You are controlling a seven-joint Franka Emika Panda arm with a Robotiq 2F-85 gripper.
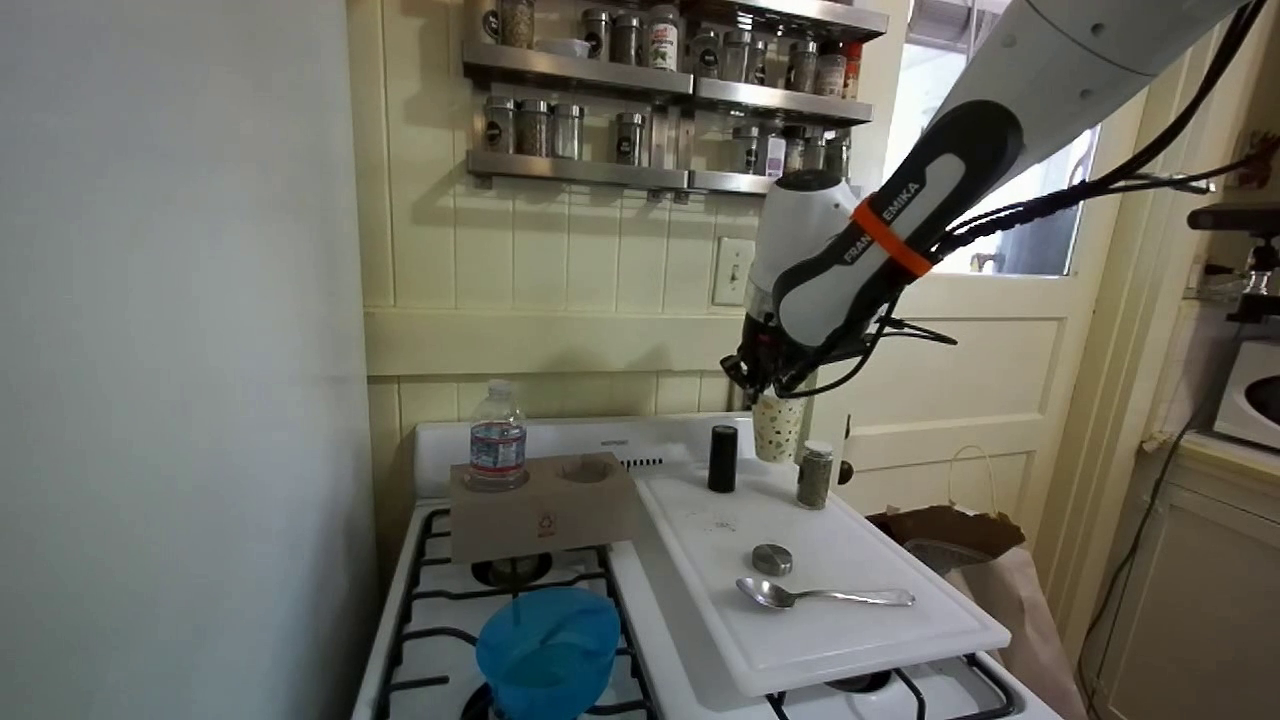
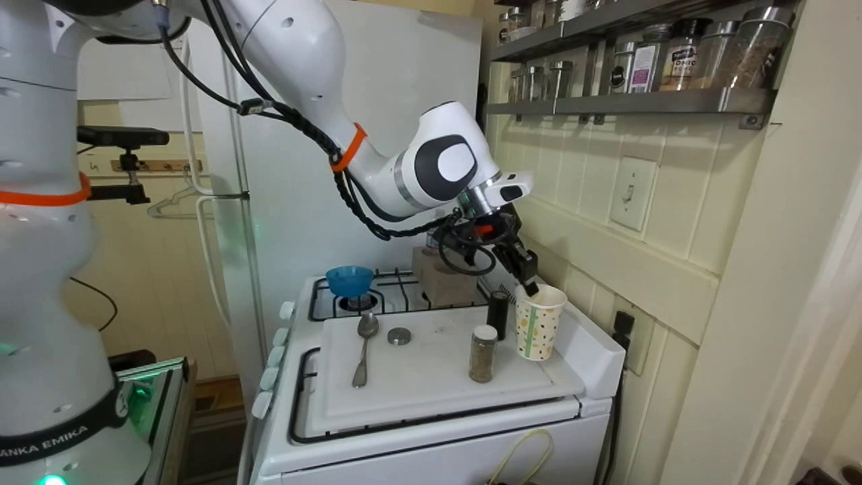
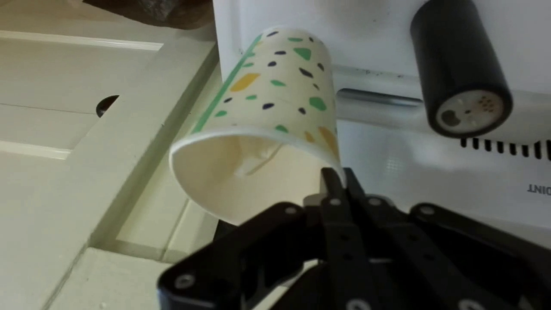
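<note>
My gripper (image 3: 338,178) is shut on the rim of a speckled paper cup (image 3: 275,86). One finger is inside the cup and one outside. The cup, white with green, yellow and dark spots, also shows in both exterior views (image 1: 777,428) (image 2: 537,330). It is slightly tilted, at the back of the white board (image 1: 840,640); its base hangs a little above the board. A black cylinder (image 3: 462,64) stands beside it, also in both exterior views (image 1: 723,460) (image 2: 498,314). A spice jar (image 2: 483,353) with a pale lid stands in front of the cup.
A round metal lid (image 1: 772,559) and a spoon (image 1: 820,594) lie on the board. A blue bowl (image 1: 548,650) and a cardboard box (image 1: 545,525) with a water bottle (image 1: 497,440) are on the stove. Spice shelves (image 1: 580,170) hang on the wall. A paper bag (image 1: 1030,610) stands beside the stove.
</note>
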